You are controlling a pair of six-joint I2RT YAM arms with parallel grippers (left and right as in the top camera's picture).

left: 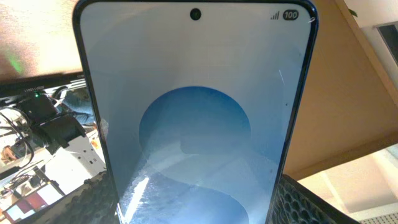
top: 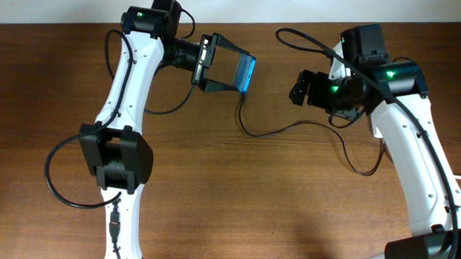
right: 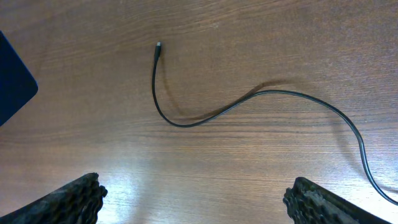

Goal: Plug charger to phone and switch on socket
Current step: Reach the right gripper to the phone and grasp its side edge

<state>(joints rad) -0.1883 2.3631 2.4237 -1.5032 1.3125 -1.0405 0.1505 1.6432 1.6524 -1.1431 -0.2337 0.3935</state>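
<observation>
We see the left gripper (top: 240, 74) clamped on the phone (left: 196, 124), which is lifted off the wooden table (top: 228, 199) at far centre, screen lit. The right gripper (right: 196, 202) has its fingers wide apart and holds nothing. It hovers over the charger (right: 180, 124), lying loose on the table. The plug tip (right: 158, 45) is close to the phone, not touching.

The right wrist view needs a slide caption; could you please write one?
Open right gripper above the wooden table, the charger lying loose, its plug tip unconnected.
</observation>
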